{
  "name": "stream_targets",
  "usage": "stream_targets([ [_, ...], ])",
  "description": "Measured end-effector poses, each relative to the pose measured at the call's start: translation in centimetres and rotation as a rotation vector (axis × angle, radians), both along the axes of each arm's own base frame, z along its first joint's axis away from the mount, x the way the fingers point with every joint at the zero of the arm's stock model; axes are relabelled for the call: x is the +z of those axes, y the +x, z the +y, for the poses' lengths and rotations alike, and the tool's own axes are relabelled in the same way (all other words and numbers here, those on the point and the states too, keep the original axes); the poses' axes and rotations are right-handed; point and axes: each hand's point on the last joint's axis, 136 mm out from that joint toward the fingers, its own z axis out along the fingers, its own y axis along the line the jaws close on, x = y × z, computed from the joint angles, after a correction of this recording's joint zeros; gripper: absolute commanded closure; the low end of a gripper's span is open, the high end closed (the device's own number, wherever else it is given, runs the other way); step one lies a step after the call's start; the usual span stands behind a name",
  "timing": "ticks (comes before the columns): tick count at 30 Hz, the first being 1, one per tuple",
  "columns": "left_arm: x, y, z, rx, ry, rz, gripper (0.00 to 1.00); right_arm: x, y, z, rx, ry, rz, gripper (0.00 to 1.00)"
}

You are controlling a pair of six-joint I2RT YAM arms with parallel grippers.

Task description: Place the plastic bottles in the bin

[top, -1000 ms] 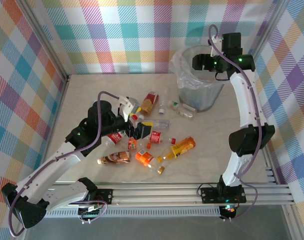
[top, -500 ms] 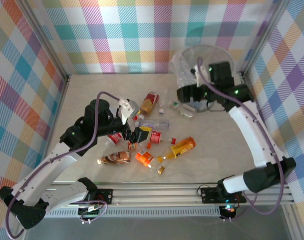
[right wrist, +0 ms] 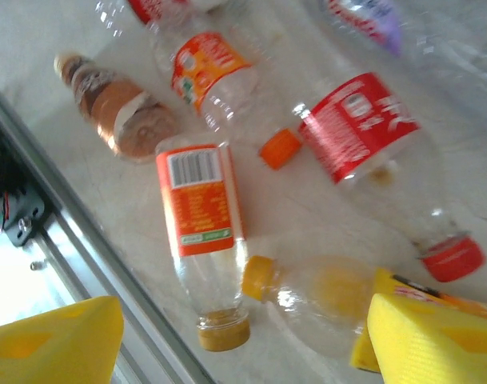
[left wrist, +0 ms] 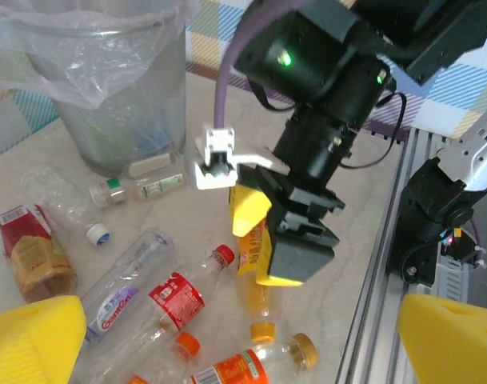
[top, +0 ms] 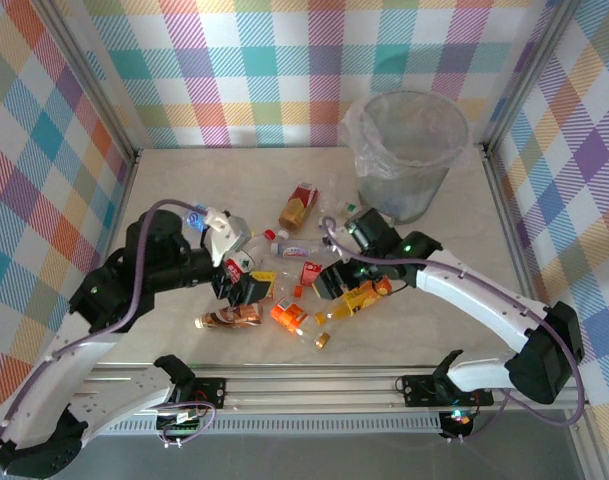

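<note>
Bright, even light falls from above; shadows on the table [top: 184, 180] are soft. In the right wrist view the bottles [right wrist: 197, 200] look blurred; the metal rail carries white glare.

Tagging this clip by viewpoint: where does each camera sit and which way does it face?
Top external: above and behind the bases, looking down on the table; left arm and right arm show.
Left wrist: on the left arm, facing the bin and right end effector; own yellow fingertips at bottom corners.
Right wrist: on the right arm, looking down at bottles by the front rail; own fingertips at bottom corners.
Shared: both wrist views show the red-labelled bottle.
</note>
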Motion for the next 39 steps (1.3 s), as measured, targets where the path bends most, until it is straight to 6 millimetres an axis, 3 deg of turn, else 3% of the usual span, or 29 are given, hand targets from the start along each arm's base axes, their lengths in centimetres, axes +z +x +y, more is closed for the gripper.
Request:
stream_targets([
  [5, 0.3, -1.7, 1.4, 0.012, -0.043, -0.021, 0.0, -1.5, -1.6, 2.9, 0.069, -0.019, -0.017, 0.21],
  [12, -1.2, -1.8, 1.3, 0.007, -0.043, -0.006, 0.0, -6.5, -3.3, 6.3, 0.142, -0.138, 0.0, 0.21],
  [16, -1.5, -1.8, 1.3, 0.007, -0.04, -0.001, 0.0, -8.7, -3.7, 7.7, 0.163, -0.198, -0.007, 0.2],
  [21, -1.5, -1.8, 1.3, 0.009, -0.055, -0.008, 0.0, -9.9, -3.3, 9.1, 0.165, -0.247, -0.046, 0.2],
  [39, -0.8, -1.9, 1.0, -0.003, -0.098, -0.017, 0.0, -14.3, -2.4, 9.0, 0.153, -0.418, -0.071, 0.18],
])
